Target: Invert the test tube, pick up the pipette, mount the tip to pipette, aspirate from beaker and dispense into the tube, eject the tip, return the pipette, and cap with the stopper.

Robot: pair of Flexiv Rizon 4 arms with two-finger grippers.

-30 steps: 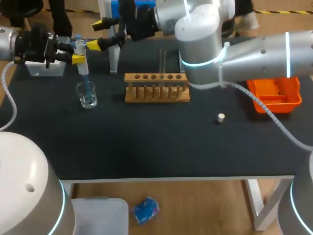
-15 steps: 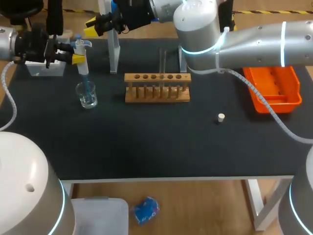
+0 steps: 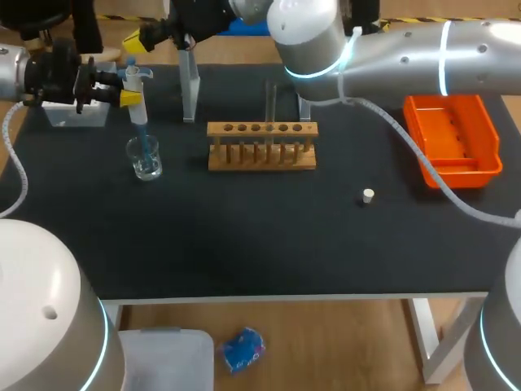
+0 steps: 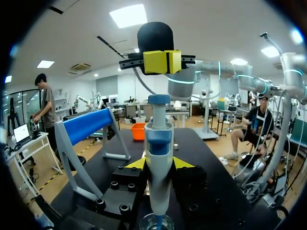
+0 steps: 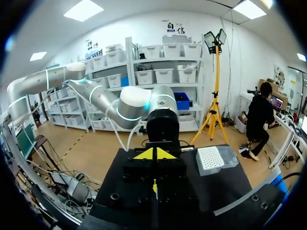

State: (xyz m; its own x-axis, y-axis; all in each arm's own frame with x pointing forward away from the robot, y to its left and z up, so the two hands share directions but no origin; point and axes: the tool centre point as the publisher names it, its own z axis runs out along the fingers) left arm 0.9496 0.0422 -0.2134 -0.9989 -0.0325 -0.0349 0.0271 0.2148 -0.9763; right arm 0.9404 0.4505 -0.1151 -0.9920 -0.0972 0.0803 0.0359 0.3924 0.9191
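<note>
My left gripper (image 3: 129, 90) is shut on the white and blue pipette (image 3: 136, 91), which hangs upright at the far left. Its blue tip dips into the glass beaker (image 3: 146, 159). In the left wrist view the pipette (image 4: 158, 167) stands between the yellow fingers (image 4: 135, 164), over the beaker (image 4: 157, 223). My right gripper (image 3: 134, 41) reaches across from the right and is shut, empty, just above the pipette's plunger (image 4: 159, 99); its closed tips (image 4: 163, 61) show there. A test tube (image 3: 271, 102) stands in the wooden rack (image 3: 260, 148). The white stopper (image 3: 368, 195) lies on the mat.
A pipette stand (image 3: 189, 85) stands behind the rack on its left. The white tip box (image 3: 77, 114) sits at the far left under my left arm. An orange tray (image 3: 452, 142) lies at the right edge. My right arm (image 3: 391, 61) spans the table's back.
My right gripper has gone from open to shut and swung back and to the left, ending over the pipette's top. The left arm and pipette have stayed put.
</note>
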